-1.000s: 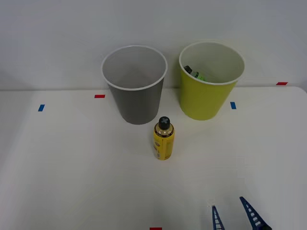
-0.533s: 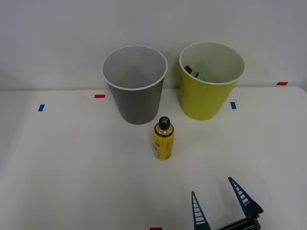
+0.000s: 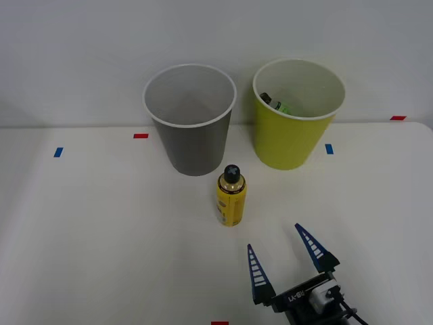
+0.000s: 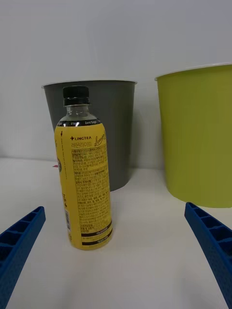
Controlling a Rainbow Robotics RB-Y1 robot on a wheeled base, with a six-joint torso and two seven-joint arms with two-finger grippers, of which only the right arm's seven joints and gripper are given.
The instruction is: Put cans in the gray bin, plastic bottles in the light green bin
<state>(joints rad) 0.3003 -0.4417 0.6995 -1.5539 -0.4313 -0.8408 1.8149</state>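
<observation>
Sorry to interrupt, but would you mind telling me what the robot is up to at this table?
It is sorting containers into two bins. The right gripper is open and low over the table, facing the yellow bottle, which stands upright and untouched in front of the gray bin. The light green bin beside it already holds a green bottle. The yellow one would likely go there too.

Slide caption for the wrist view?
Open right gripper faces upright yellow bottle before gray bin and light green bin.
</observation>
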